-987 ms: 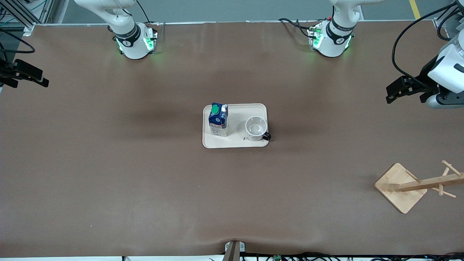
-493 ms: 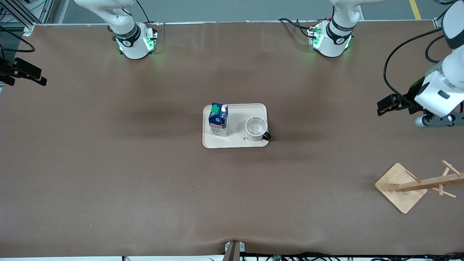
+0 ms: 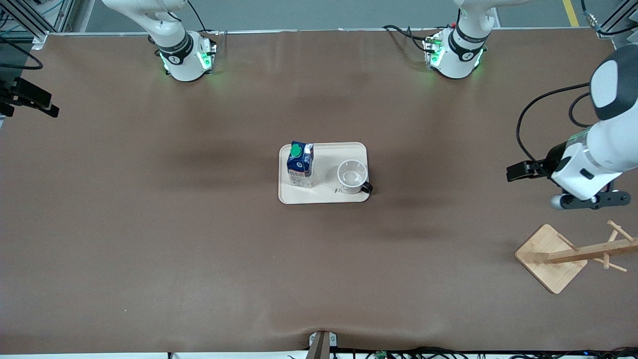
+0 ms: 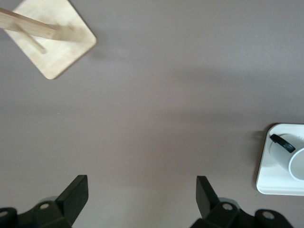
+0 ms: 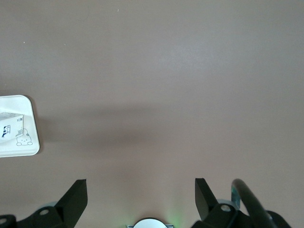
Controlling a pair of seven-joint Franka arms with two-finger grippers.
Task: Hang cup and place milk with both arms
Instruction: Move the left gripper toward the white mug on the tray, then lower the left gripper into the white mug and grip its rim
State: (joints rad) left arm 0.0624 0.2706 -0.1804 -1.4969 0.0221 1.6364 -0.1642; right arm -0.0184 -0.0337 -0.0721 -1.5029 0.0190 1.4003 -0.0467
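The cup (image 3: 352, 177), a white mug with a black handle, stands upright on a cream tray (image 3: 326, 195) mid-table. The milk (image 3: 300, 164), a dark-blue carton with a green cap, stands beside it on the tray, toward the right arm's end. My left gripper (image 3: 518, 172) hangs open and empty over bare table toward the left arm's end. In the left wrist view the left gripper (image 4: 141, 192) holds nothing, with the cup (image 4: 297, 164) and tray (image 4: 270, 183) at the frame edge. My right gripper (image 3: 30, 97) is open over the table's edge at the right arm's end. The right gripper (image 5: 141, 192) is empty; the milk's pale lower part (image 5: 12, 130) shows.
A wooden cup rack (image 3: 551, 257) with pegs on a square base stands near the left arm's end, nearer to the front camera than the tray. The rack (image 4: 54, 40) also shows in the left wrist view. Brown table surface (image 3: 199, 239) surrounds the tray.
The left arm has swung out over the table, carrying its open gripper closer to the front camera and toward the tray. The right gripper has drifted slightly outward. Tray, cup and milk have not moved.
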